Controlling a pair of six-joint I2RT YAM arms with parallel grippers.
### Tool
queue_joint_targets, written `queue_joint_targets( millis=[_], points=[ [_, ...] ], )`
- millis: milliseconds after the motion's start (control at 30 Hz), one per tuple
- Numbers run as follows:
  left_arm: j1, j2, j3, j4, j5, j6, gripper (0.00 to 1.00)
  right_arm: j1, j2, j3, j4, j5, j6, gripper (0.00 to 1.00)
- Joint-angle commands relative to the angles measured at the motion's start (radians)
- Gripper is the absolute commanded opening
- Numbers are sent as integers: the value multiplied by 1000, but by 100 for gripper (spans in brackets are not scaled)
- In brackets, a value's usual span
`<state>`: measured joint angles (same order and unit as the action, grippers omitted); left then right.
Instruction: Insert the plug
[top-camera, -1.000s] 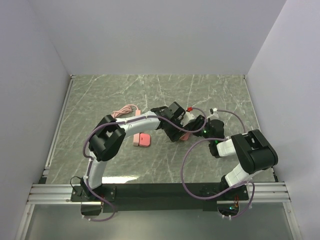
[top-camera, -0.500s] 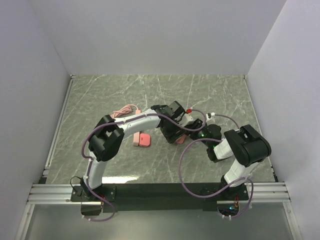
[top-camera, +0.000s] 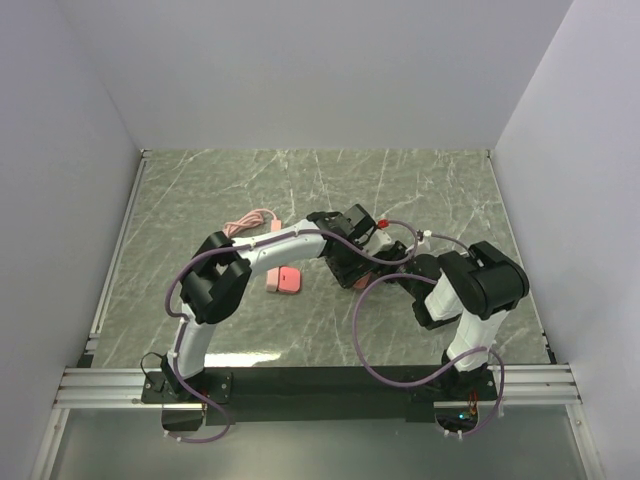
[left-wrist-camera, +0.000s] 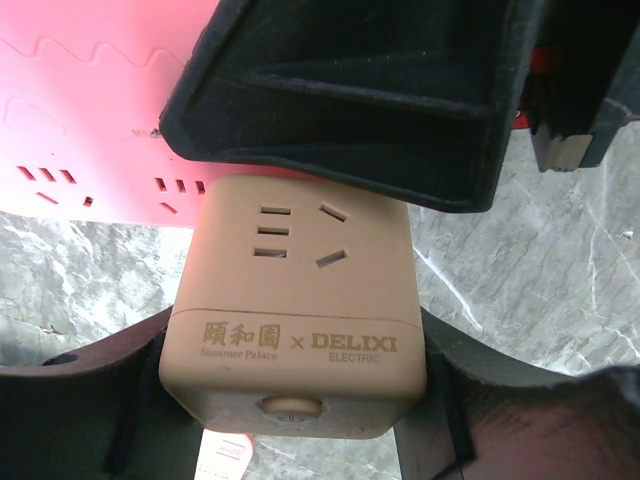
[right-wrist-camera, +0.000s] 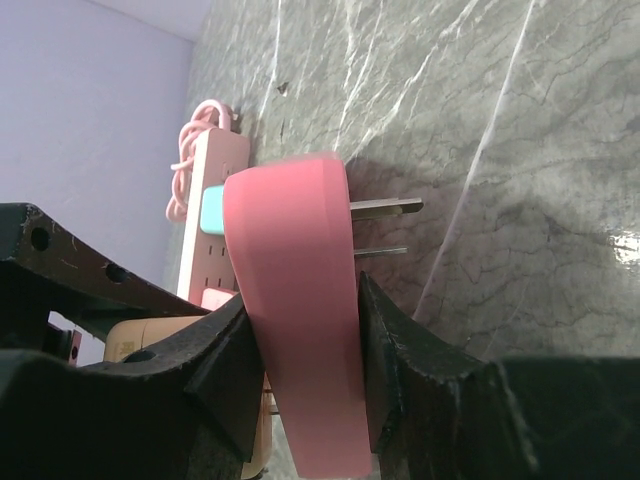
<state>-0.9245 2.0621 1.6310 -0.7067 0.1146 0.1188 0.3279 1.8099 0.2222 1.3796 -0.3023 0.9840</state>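
Now the right gripper (right-wrist-camera: 300, 390) pinches the plug (right-wrist-camera: 295, 290), prongs (right-wrist-camera: 385, 208) bare, just right of the strip (right-wrist-camera: 213, 215); the left gripper (left-wrist-camera: 290, 385) clamps the socket cube (left-wrist-camera: 295, 300). Tilted prongs could miss the slots (left-wrist-camera: 270, 232) and shove the cube loose

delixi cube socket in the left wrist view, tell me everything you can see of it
The cube socket is beige matte plastic with rounded edges. Its far face carries three short straight slots and two angled ones, all unfilled. The near face reads "Summer Palace x DELIXI ELECTRIC" in gold under Chinese characters, with a round recess below. The left end effector clamps it, dark fingers on both sides, over the marble table.
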Motion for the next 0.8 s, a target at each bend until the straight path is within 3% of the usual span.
queue_joint_targets(
  millis=[0, 367, 767],
  points=[
    [-14, 104, 3, 412, 14, -39, 0, 119, 34, -41, 39, -356, 128, 0],
    [-11, 64, -184, 607, 39, -82, 0, 108, -30, -57, 10, -370, 139, 0],
    [1, 211, 25, 474, 109, -27, 0, 111, 31, -57, 97, -374, 179, 0]
  ],
)
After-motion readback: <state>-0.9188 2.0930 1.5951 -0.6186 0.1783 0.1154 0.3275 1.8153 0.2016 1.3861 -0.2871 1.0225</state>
